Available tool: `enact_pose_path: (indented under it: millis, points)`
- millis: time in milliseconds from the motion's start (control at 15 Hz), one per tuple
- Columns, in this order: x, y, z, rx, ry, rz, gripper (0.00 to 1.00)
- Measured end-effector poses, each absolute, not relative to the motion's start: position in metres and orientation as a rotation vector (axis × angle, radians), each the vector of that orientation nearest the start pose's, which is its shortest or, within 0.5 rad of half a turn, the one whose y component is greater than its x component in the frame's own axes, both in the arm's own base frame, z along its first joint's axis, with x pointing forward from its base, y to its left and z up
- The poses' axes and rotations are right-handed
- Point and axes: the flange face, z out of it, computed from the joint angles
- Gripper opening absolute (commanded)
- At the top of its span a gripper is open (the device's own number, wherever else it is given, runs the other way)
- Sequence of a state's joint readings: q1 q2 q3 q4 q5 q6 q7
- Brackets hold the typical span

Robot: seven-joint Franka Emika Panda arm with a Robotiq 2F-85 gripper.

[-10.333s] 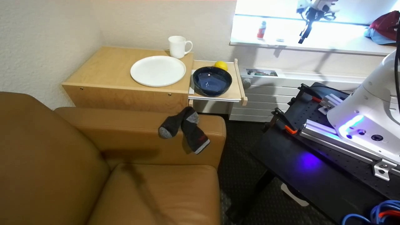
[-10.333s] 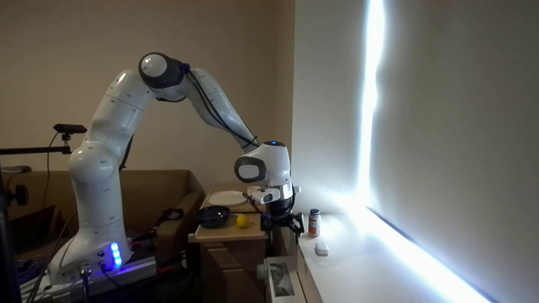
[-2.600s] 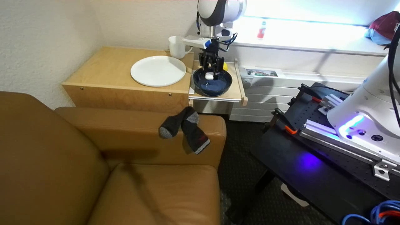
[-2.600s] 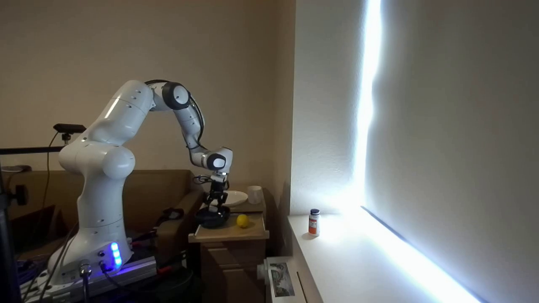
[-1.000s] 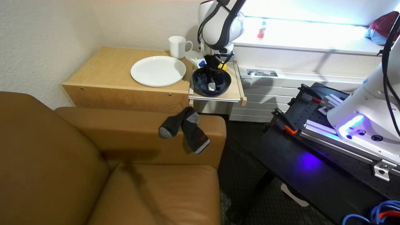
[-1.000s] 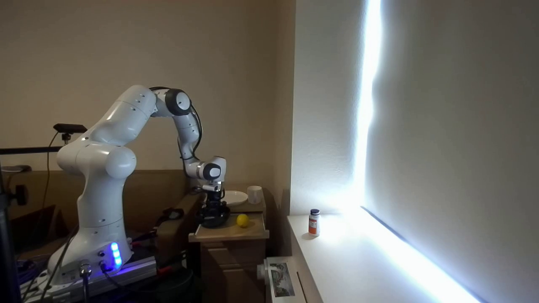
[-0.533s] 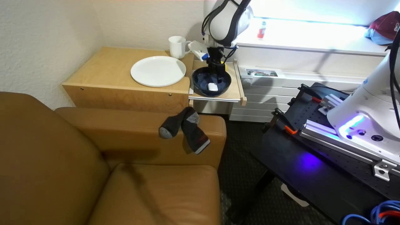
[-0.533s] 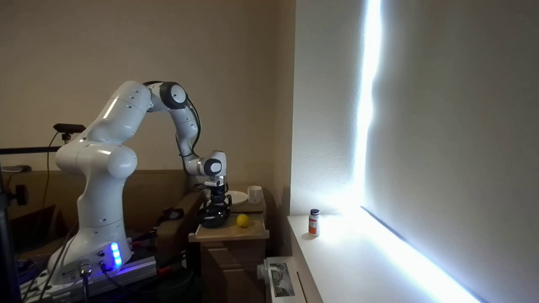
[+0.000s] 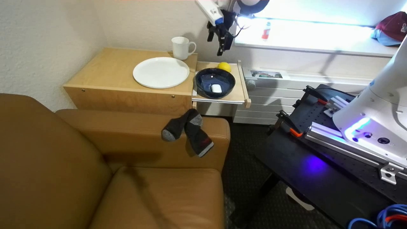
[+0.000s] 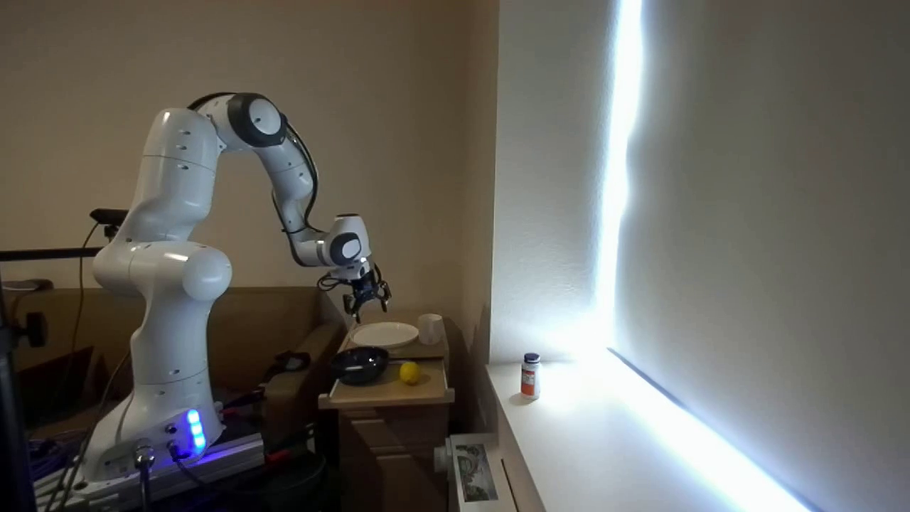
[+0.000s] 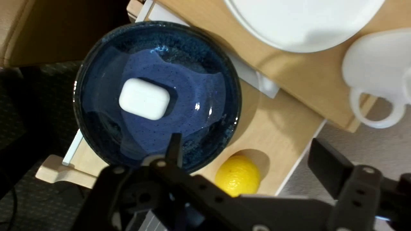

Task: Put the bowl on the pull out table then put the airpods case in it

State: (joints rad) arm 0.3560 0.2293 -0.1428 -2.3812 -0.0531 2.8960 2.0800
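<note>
The dark blue bowl (image 9: 203,90) stands upright on the light-wood pull out table (image 9: 237,90); the bowl also shows in an exterior view (image 10: 355,377) and the wrist view (image 11: 199,83). The white rounded airpods case (image 11: 144,98) lies on the bowl's floor, off centre; it shows in an exterior view (image 9: 216,88) too. The bowl's wall hides it in the remaining exterior view. My gripper (image 9: 215,46) is open and empty, raised well above the bowl and apart from it. In the wrist view the fingers (image 11: 246,139) are wide apart with nothing between them.
A yellow lemon (image 11: 238,176) sits beside the bowl on the pull out table. The white plate (image 9: 161,72) and white mug (image 9: 180,47) stand on the larger side table. Dark socks (image 9: 190,130) lie on the sofa arm. A bottle (image 10: 530,377) stands on the windowsill.
The airpods case was on the windowsill, then held over the bowl, then lowered in. The gripper has let go of it and risen up out of the bowl.
</note>
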Motion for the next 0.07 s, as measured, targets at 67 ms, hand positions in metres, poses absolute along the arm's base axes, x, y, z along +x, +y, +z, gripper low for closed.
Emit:
enact_pose_path:
  millis: [67]
  points:
    - [0.5106,0.1184,0.2751,-1.813,2.208,-0.269,1.0]
